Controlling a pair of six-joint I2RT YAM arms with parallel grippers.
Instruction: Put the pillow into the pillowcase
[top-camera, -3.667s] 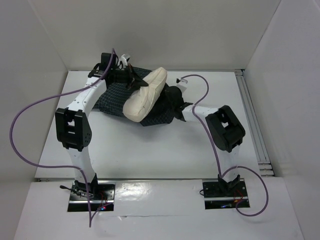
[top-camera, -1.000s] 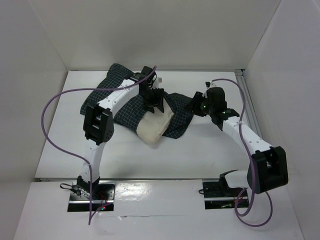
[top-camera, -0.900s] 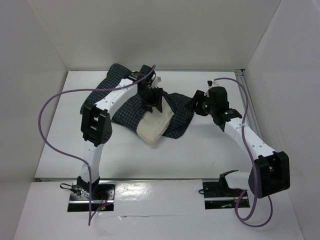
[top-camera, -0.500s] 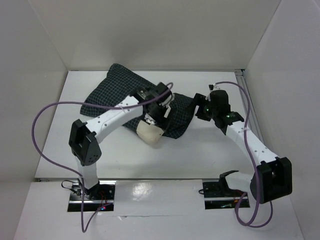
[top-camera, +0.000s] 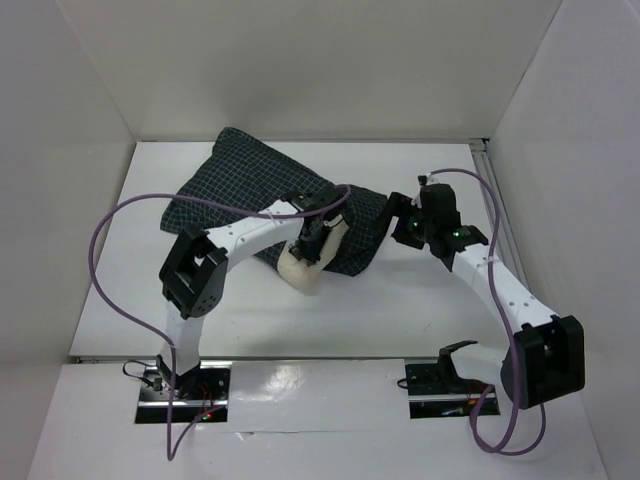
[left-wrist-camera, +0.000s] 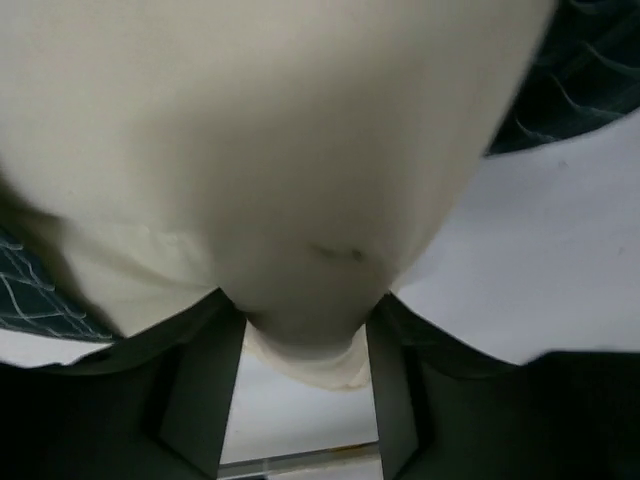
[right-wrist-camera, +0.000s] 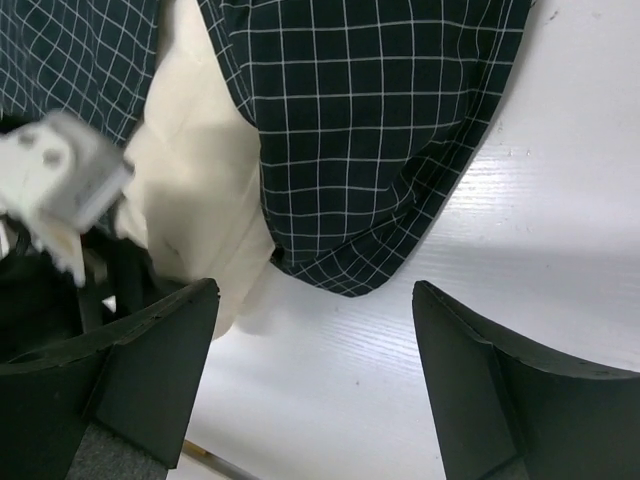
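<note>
Cream soft rectangular pillow (top-camera: 303, 268), one only, smooth and plump, partly tucked inside one dark navy fabric pillowcase (top-camera: 240, 185) with white grid check, on white table (top-camera: 400, 300); rounded near end poking out. Two black grippers: left gripper (left-wrist-camera: 302, 310) clamped on that bare end, jaws part-way apart; right gripper (right-wrist-camera: 315, 300) spread wide, empty, above pillowcase's edge.

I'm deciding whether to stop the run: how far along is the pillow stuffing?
Done: only part of the pillow sits inside the pillowcase. In hand: the left gripper clamps the cream end poking out of the near opening; the right gripper hovers open, holding nothing. Left: push that end in.
</note>
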